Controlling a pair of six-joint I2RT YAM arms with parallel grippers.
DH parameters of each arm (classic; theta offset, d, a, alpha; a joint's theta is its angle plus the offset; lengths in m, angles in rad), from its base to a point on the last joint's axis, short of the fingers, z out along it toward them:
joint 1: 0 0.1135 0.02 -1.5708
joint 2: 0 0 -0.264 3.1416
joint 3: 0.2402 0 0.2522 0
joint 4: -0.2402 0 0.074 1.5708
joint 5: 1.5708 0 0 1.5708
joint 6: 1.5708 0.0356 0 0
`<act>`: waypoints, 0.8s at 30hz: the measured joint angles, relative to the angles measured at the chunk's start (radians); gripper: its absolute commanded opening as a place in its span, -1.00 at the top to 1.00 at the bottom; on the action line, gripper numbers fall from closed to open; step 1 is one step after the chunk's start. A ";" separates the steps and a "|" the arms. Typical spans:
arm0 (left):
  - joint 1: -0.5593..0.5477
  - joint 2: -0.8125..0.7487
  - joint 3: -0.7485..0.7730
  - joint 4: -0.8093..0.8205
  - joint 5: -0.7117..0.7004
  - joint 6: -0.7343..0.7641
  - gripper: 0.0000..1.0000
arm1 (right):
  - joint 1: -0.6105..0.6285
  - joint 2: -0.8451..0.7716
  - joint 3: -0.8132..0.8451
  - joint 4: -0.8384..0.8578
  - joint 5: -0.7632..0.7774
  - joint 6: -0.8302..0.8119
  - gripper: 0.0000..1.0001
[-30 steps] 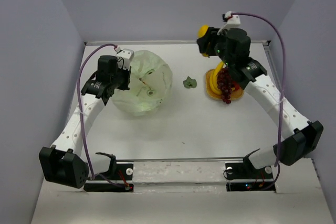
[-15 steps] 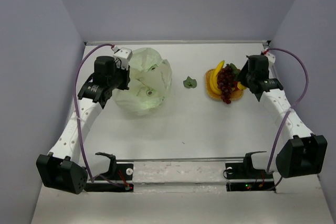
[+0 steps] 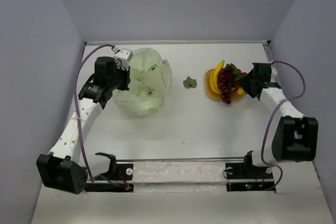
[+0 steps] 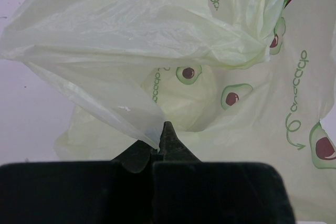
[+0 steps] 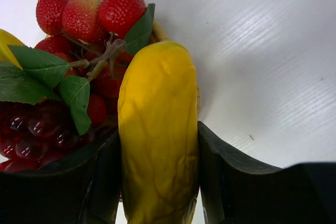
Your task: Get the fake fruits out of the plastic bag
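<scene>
Pale green plastic, crinkled and printed with small avocado marks: the plastic bag (image 3: 144,80) sits puffed up on the left half of the white bench (image 3: 184,124). Its left edge is pinched by the left tool (image 4: 160,140), whose fingers are pressed together on a thin fold of the film. Well apart, on the right half, the fake fruits (image 3: 223,80) are heaped on a flat orange woven mat (image 3: 214,96): yellow bananas (image 3: 212,80), a dark grape bunch (image 3: 227,85) and leafy red berries (image 5: 84,17). The right tool (image 5: 157,177) is down at the mat's right edge, its two fingers clamped against either side of a yellow-orange oblong piece (image 5: 157,124), which lies just beside the berries. A single green leaf (image 3: 189,82) lies on the bare bench between bag and mat.
</scene>
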 measured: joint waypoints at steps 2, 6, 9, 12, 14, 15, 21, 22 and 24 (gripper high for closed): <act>0.000 0.000 0.000 0.000 0.000 0.000 1.00 | 0.001 0.026 -0.002 0.027 -0.013 -0.016 0.20; 0.000 0.003 -0.002 0.001 0.000 0.000 1.00 | 0.001 0.041 -0.019 0.076 -0.023 -0.036 0.00; 0.000 0.010 -0.002 0.001 0.000 0.000 1.00 | 0.001 0.056 -0.042 0.113 -0.029 -0.041 -0.25; 0.000 0.024 -0.002 0.000 0.000 0.003 1.00 | 0.001 0.077 -0.063 0.132 -0.031 -0.045 -0.38; 0.000 0.032 -0.002 0.000 0.000 0.004 1.00 | 0.001 0.087 -0.065 0.137 -0.033 -0.046 -0.45; 0.000 0.036 -0.002 0.000 0.000 0.005 1.00 | 0.002 0.092 -0.065 0.143 -0.034 -0.049 -0.47; 0.000 0.045 -0.002 0.000 0.000 0.011 1.00 | 0.009 0.127 -0.061 0.174 -0.037 -0.053 -0.53; 0.000 0.045 -0.002 0.000 0.000 0.011 1.00 | 0.009 0.129 -0.061 0.175 -0.038 -0.053 -0.53; 0.000 0.045 -0.002 0.000 -0.001 0.013 1.00 | 0.009 0.129 -0.061 0.176 -0.039 -0.053 -0.54</act>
